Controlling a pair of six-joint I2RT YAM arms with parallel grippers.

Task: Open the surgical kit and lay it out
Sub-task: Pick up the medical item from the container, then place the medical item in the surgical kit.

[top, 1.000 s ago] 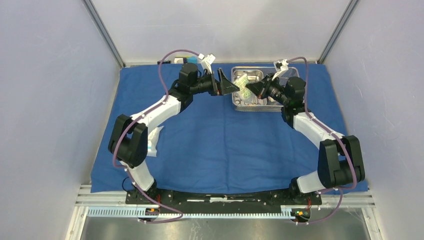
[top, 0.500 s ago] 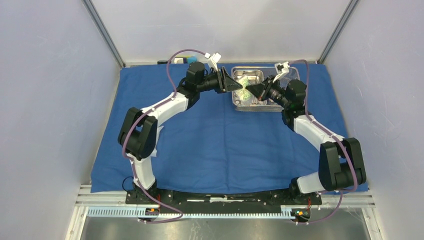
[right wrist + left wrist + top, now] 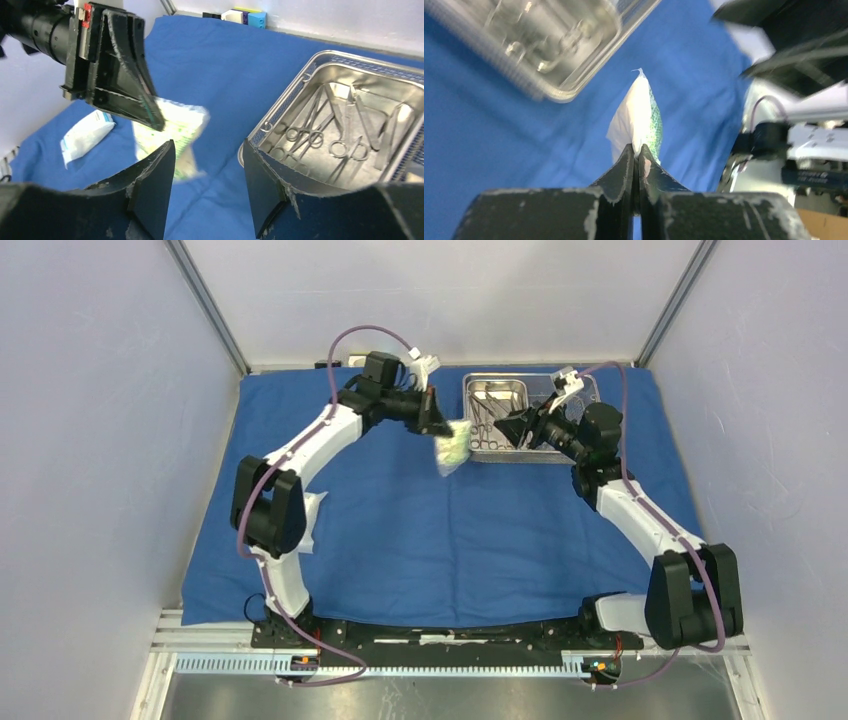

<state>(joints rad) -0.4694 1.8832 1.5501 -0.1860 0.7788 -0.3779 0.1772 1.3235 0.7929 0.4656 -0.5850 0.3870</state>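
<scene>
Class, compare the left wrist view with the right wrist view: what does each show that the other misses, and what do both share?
Only the left wrist view shows the left gripper from behind, its fingers shut on a packet seen edge-on. Only the right wrist view shows the right gripper open and holding nothing, and a second packet lying on the blue cloth. Both show the held packet, the scissor-like instruments lying in the steel tray, and the blue cloth.
</scene>
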